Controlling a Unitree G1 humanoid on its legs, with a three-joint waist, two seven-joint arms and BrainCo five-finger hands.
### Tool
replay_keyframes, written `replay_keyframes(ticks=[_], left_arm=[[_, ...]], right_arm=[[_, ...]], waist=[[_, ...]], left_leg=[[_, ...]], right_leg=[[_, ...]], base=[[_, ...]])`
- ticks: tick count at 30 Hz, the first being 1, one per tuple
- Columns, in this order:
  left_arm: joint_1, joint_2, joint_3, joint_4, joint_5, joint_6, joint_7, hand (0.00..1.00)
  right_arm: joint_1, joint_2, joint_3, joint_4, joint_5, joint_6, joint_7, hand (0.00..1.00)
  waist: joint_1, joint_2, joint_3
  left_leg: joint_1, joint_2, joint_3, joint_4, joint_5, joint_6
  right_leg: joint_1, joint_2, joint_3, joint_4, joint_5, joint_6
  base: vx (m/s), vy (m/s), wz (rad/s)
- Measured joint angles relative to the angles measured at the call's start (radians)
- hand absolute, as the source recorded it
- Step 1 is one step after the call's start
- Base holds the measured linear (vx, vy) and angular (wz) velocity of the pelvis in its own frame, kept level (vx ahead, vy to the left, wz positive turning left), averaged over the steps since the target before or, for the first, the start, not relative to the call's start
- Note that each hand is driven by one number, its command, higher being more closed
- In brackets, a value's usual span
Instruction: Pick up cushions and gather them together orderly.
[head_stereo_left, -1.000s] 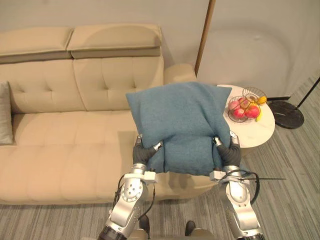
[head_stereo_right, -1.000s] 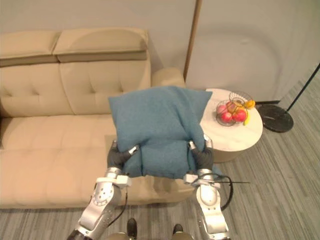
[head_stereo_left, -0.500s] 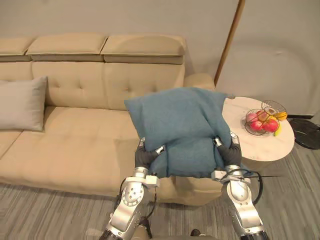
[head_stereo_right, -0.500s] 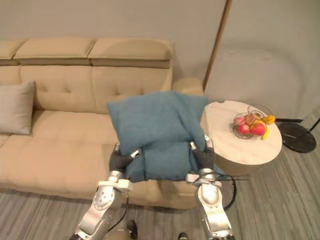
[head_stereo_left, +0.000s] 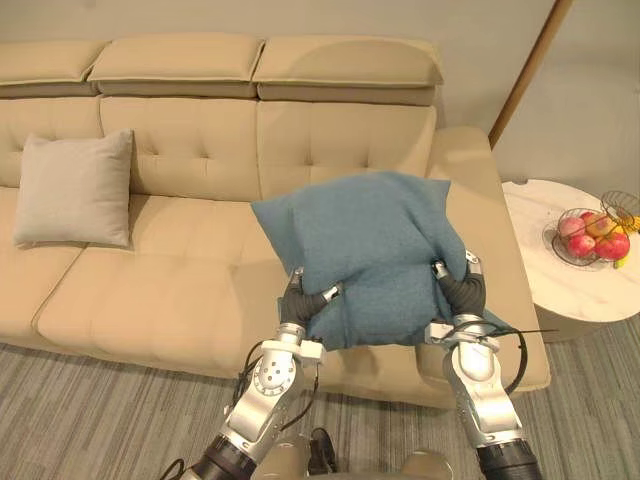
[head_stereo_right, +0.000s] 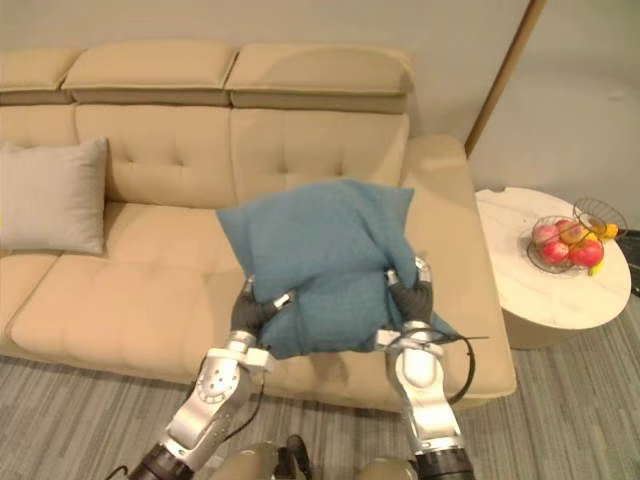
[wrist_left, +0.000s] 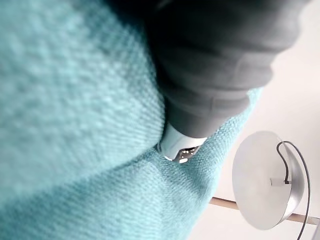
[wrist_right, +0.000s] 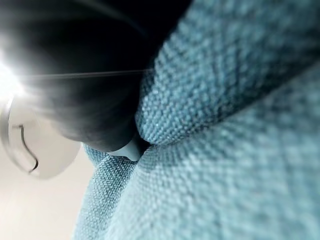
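A blue cushion (head_stereo_left: 370, 250) hangs in the air over the right seat of the beige sofa (head_stereo_left: 170, 290), held up from below at both lower corners. My left hand (head_stereo_left: 300, 305) grips its lower left corner, thumb on top of the cloth. My right hand (head_stereo_left: 462, 290) grips the lower right corner the same way. In both wrist views the blue weave (wrist_left: 75, 100) (wrist_right: 240, 125) bulges around the dark hand cover. A grey cushion (head_stereo_left: 78, 190) leans upright against the sofa's back at the left end.
A round white side table (head_stereo_left: 560, 290) stands right of the sofa's armrest, with a wire basket of fruit (head_stereo_left: 595, 235) on it. A wooden lamp pole (head_stereo_left: 528, 70) rises behind the armrest. Striped grey carpet runs in front of the sofa.
The camera has turned left: the grey cushion and more of the sofa have come into view and the side table has slid right. Both hands still hold the blue cushion.
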Motion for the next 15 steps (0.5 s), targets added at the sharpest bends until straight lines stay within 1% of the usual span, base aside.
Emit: replay_keyframes(ticks=[1, 2, 3, 4, 5, 6, 7, 8, 9, 10, 11, 12, 13, 14, 15], left_arm=[[-0.002, 0.0, -0.002, 0.0, 0.0, -0.001, -0.003, 1.0], [-0.01, -0.001, -0.007, 0.0, 0.0, -0.001, -0.004, 1.0], [-0.016, -0.001, -0.009, 0.0, 0.0, -0.001, -0.006, 1.0], [-0.015, -0.004, -0.018, 0.003, 0.0, -0.001, -0.01, 1.0], [-0.015, -0.003, -0.019, 0.004, 0.0, -0.001, -0.014, 1.0], [-0.016, -0.008, -0.019, 0.016, 0.0, -0.001, -0.027, 1.0], [-0.013, -0.011, -0.02, 0.032, -0.006, 0.002, -0.042, 1.0], [-0.009, -0.009, -0.02, 0.032, -0.01, 0.002, -0.046, 1.0], [-0.005, -0.002, -0.022, 0.031, -0.016, 0.001, -0.054, 1.0], [-0.004, -0.006, -0.022, 0.031, -0.017, 0.0, -0.054, 1.0], [-0.002, -0.015, -0.022, 0.031, -0.017, -0.002, -0.057, 1.0], [-0.001, -0.018, -0.022, 0.033, -0.016, -0.003, -0.058, 1.0], [0.008, -0.017, -0.021, 0.036, -0.017, -0.003, -0.058, 1.0], [0.012, -0.018, -0.025, 0.036, -0.016, -0.003, -0.058, 1.0], [0.014, -0.018, -0.026, 0.036, -0.017, -0.002, -0.058, 1.0]], right_arm=[[-0.006, -0.009, 0.0, 0.0, 0.0, 0.0, 0.0, 1.0], [-0.019, -0.024, -0.001, 0.0, 0.0, 0.0, 0.0, 1.0], [-0.024, -0.033, -0.003, 0.0, 0.0, -0.001, 0.0, 1.0], [-0.024, -0.044, -0.007, 0.006, 0.001, -0.001, 0.0, 1.0], [-0.023, -0.042, -0.009, 0.01, 0.001, -0.001, 0.0, 1.0], [-0.012, -0.043, -0.012, 0.012, 0.002, -0.001, 0.0, 1.0], [-0.002, -0.04, -0.015, 0.01, 0.001, -0.001, 0.0, 1.0], [0.0, -0.037, -0.015, 0.008, 0.001, -0.001, 0.0, 1.0], [0.0, -0.019, -0.026, 0.0, 0.0, -0.002, 0.002, 1.0], [0.0, -0.017, -0.028, -0.004, 0.0, -0.007, 0.005, 1.0], [-0.001, -0.018, -0.033, -0.005, 0.001, -0.016, 0.006, 1.0], [-0.002, -0.018, -0.034, -0.005, 0.001, -0.017, 0.006, 1.0], [-0.001, -0.006, -0.035, -0.005, 0.0, -0.017, 0.007, 1.0], [-0.002, 0.005, -0.044, -0.005, 0.0, -0.017, 0.009, 1.0], [-0.002, 0.007, -0.044, -0.005, 0.0, -0.017, 0.009, 1.0]], waist=[[-0.004, 0.0, 0.0], [-0.014, 0.0, 0.0], [-0.014, 0.0, 0.0], [-0.02, 0.017, -0.004], [-0.022, 0.016, -0.004], [-0.023, 0.011, 0.001], [-0.021, -0.012, 0.02], [-0.011, -0.021, 0.025], [0.015, -0.023, 0.022], [0.018, -0.02, 0.022], [0.018, 0.003, 0.017], [0.018, 0.008, 0.017], [0.015, -0.007, 0.017], [0.0, -0.021, 0.014], [-0.008, -0.028, 0.018]], left_leg=[[0.025, -0.018, -0.009, -0.034, 0.016, -0.011], [0.04, -0.038, -0.025, -0.049, 0.025, -0.025], [0.045, -0.048, -0.033, -0.049, 0.025, -0.025], [0.051, -0.052, -0.062, -0.04, 0.025, -0.025], [0.048, -0.05, -0.07, -0.024, 0.025, -0.026], [0.026, -0.044, -0.079, 0.064, 0.024, -0.028], [-0.041, -0.017, -0.05, 0.262, 0.018, -0.051], [-0.059, 0.003, -0.037, 0.307, 0.007, -0.052], [-0.102, 0.078, -0.058, 0.363, -0.051, -0.065], [-0.117, 0.125, -0.095, 0.332, -0.052, -0.111], [-0.112, 0.203, -0.16, 0.166, 0.054, -0.163], [-0.101, 0.216, -0.2, 0.118, 0.059, -0.199], [-0.082, 0.18, -0.203, 0.082, 0.07, -0.194], [-0.072, 0.143, -0.206, 0.044, 0.08, -0.183], [-0.069, 0.126, -0.21, 0.038, 0.083, -0.177]], right_leg=[[-0.001, 0.036, -0.025, -0.025, -0.011, -0.009], [0.0, 0.067, -0.065, -0.083, -0.004, -0.035], [0.0, 0.082, -0.072, -0.125, 0.007, -0.079], [0.035, 0.093, -0.073, -0.176, 0.036, -0.101], [0.055, 0.094, -0.075, -0.196, 0.042, -0.1], [0.117, 0.088, -0.098, -0.256, 0.062, -0.105], [0.202, 0.068, -0.099, -0.333, 0.088, -0.105], [0.222, 0.066, -0.093, -0.348, 0.092, -0.105], [0.239, 0.065, -0.071, -0.356, 0.092, -0.104], [0.239, 0.07, -0.066, -0.354, 0.092, -0.103], [0.233, 0.083, -0.048, -0.345, 0.075, -0.075], [0.232, 0.084, -0.033, -0.344, 0.064, -0.058], [0.225, 0.063, -0.004, -0.355, 0.075, -0.041], [0.226, 0.034, 0.005, -0.381, 0.084, -0.028], [0.23, 0.019, 0.011, -0.395, 0.083, -0.027]], base=[[0.24, 0.085, 0.33], [0.2, 0.059, 0.35], [0.21, 0.047, 0.51], [0.18, 0.046, 0.37], [0.24, 0.054, 0.49], [0.24, 0.075, 0.49], [0.19, 0.057, 0.4], [0.16, 0.052, -0.06], [0.1, 0.016, -0.39], [0.15, 0.078, -0.51], [0.11, 0.127, -0.33], [0.18, 0.281, -0.43], [0.18, 0.312, -0.22], [0.16, 0.301, -0.09], [0.09, 0.204, 0.16]])
